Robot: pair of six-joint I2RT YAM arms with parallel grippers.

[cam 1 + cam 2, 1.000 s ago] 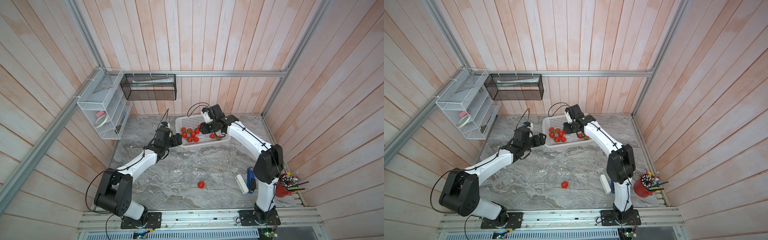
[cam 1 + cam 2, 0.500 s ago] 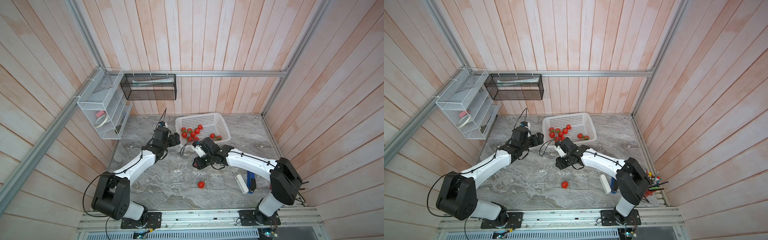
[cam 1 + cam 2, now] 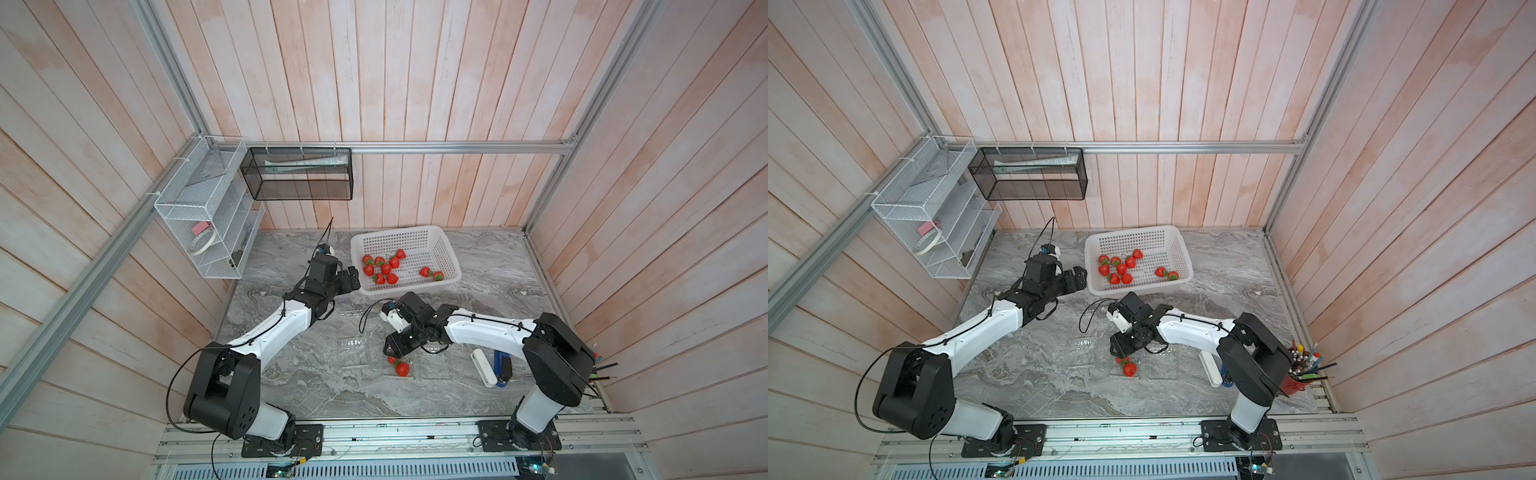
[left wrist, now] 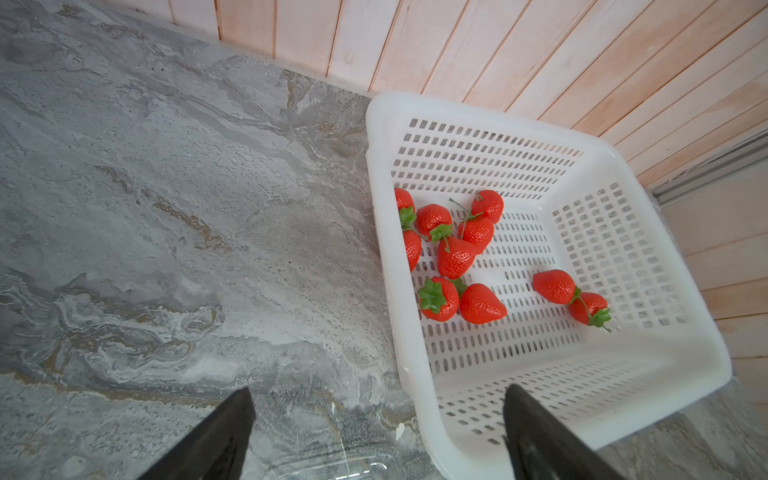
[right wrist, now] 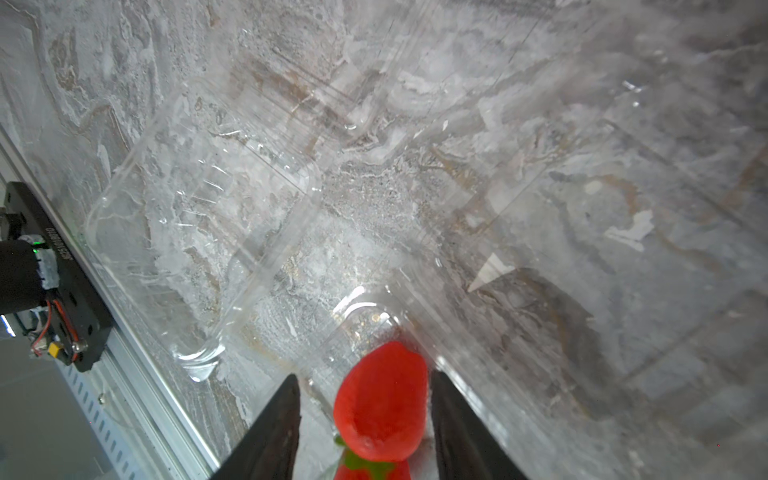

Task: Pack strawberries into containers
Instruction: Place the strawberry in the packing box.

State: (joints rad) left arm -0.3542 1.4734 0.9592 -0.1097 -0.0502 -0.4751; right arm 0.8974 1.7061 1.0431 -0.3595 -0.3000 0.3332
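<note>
Right jaws stand parted around a strawberry point(image 5: 380, 399) over a clear container point(image 5: 374, 320), while left jaws gape empty beside the white basket point(image 4: 478, 113).

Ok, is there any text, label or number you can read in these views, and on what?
White printed code on the black base plate, right wrist view: too blurred and tilted to read.
Print on the white item in the black mesh wall basket: too small to read.
No other text shows.

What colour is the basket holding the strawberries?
The basket is white, perforated with rows of small slots. It shows best in the left wrist view.
</note>
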